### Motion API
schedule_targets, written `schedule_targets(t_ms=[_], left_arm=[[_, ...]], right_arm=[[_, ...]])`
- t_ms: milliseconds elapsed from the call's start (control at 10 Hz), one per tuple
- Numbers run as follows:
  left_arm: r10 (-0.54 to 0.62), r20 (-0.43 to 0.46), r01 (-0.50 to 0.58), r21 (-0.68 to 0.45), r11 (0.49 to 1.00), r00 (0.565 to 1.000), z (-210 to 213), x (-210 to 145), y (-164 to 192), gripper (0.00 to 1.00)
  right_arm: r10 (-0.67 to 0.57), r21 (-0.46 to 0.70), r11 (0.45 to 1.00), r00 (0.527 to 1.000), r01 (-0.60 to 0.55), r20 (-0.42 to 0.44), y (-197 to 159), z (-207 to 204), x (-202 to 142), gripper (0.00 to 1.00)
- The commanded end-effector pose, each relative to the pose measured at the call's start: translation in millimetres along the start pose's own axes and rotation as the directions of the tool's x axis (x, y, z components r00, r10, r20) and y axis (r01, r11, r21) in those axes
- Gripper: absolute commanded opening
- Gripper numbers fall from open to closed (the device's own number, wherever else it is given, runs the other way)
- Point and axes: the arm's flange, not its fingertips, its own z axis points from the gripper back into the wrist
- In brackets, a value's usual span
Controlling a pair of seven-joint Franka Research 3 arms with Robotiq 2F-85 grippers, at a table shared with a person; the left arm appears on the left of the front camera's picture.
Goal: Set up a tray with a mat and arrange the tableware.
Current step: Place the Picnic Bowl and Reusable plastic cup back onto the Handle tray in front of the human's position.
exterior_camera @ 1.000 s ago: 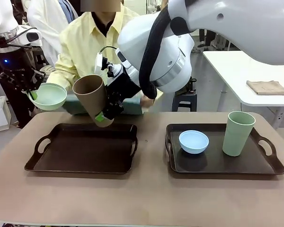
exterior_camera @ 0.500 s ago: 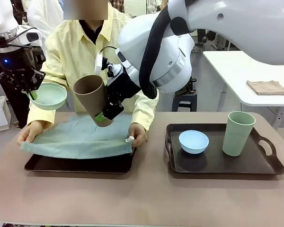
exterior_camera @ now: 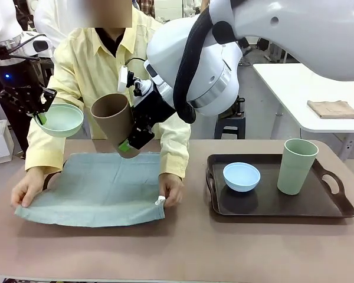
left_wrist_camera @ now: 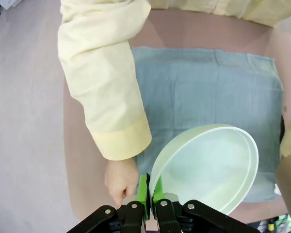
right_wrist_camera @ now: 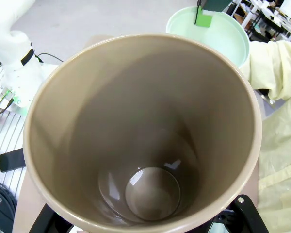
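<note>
though seemingly gripped low, brown cup [exterior_camera: 113, 121] tilts, mouth up-left.

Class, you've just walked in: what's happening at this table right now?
A person's hands spread a blue-grey mat flat on the table's left side. Above it, the robot's left hand holds a mint bowl by its rim, and its right hand holds a tilted brown cup. A blue bowl and a green cup stand on the right tray.

The tan table [exterior_camera: 224, 247] bears 1 dark tray [exterior_camera: 318, 203] and 1 blue-grey mat [exterior_camera: 100, 188], which perhaps covers something.
</note>
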Motion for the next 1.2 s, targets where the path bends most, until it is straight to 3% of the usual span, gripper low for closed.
schedule_targets(t_ms=[0,1100], left_arm=[[-0.005,0.014,0.005,-0.007,1.0,1.0,0.8,2.4,2.3,0.0],[-0.005,0.014,0.005,-0.007,1.0,1.0,0.8,2.4,2.3,0.0]], right_arm=[[0.005,0.0,1.0,1.0,-0.005,0.004,-3.2,-0.7,2.2,0.22],[0.005,0.0,1.0,1.0,-0.005,0.004,-3.2,-0.7,2.2,0.22]])
